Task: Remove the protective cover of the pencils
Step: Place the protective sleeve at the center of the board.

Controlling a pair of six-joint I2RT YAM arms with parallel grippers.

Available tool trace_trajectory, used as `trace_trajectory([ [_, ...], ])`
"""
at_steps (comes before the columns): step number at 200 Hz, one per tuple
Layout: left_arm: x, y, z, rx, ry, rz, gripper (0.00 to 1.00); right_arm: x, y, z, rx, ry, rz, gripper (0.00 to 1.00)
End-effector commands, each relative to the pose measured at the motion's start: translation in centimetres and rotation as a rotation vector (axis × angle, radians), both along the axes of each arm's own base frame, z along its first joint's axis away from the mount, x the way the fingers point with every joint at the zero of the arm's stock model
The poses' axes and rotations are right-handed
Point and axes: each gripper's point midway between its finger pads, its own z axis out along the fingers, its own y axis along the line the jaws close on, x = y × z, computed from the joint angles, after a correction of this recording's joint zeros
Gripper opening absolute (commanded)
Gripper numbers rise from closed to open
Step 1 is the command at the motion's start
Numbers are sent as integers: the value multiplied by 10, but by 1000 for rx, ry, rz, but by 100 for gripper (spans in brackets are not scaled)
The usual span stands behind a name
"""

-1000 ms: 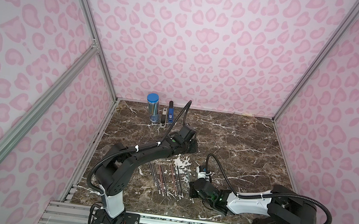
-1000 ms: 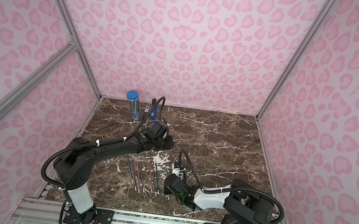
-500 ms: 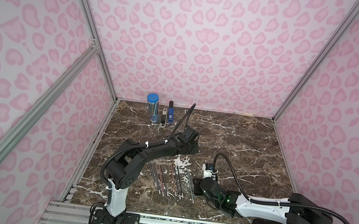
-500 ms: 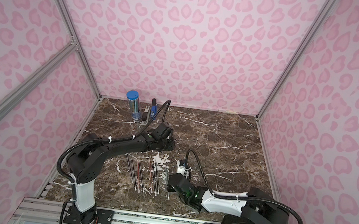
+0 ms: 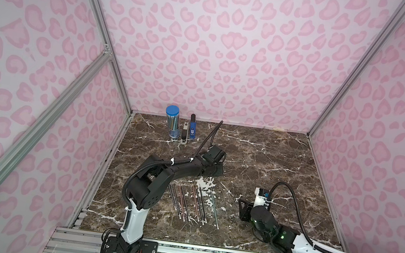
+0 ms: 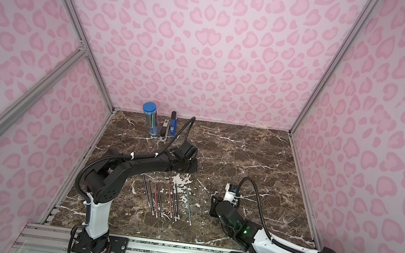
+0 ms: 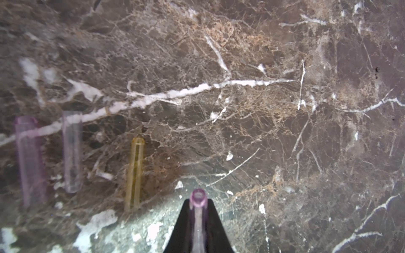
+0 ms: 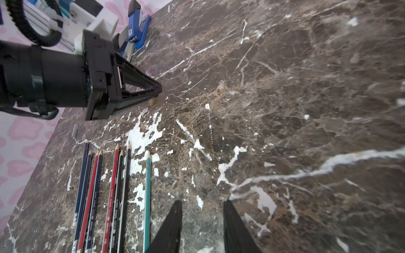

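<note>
Several pencils (image 5: 193, 204) (image 6: 167, 198) lie side by side on the marble table, bare sharpened tips pointing away from the robot bases (image 8: 114, 197). My left gripper (image 7: 198, 202) (image 5: 216, 171) is low over the table beyond the pencil tips, shut on a purple see-through protective cover (image 7: 198, 197). Three more covers lie on the table beside it: purple (image 7: 30, 162), clear (image 7: 72, 151) and yellow (image 7: 134, 173). My right gripper (image 8: 202, 204) (image 5: 241, 208) stands open and empty just right of the teal pencil (image 8: 147, 197).
A clear blue-lidded tube (image 5: 171, 122), a blue stapler (image 5: 192, 131) and a small dark item (image 5: 184, 134) stand at the back wall. Pink patterned walls with metal frames close in the table (image 5: 270, 169) on three sides.
My right gripper has opened and drawn back to the right, away from the pencils. The left gripper stays shut on the purple cover and has shifted only slightly.
</note>
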Motion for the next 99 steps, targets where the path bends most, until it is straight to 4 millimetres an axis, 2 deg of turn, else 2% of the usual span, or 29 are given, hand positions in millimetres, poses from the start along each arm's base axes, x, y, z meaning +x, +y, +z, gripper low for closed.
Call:
trace_trajectory([
  [1, 0, 6, -4, 39, 2, 1, 3, 1, -14, 0, -10, -17, -41, 37],
  [41, -2, 9, -13, 94, 29, -3, 4, 1, -27, 5, 14, -43, -63, 40],
  [99, -3, 14, -10, 199, 19, -7, 6, 0, -36, 6, 41, -59, -75, 44],
])
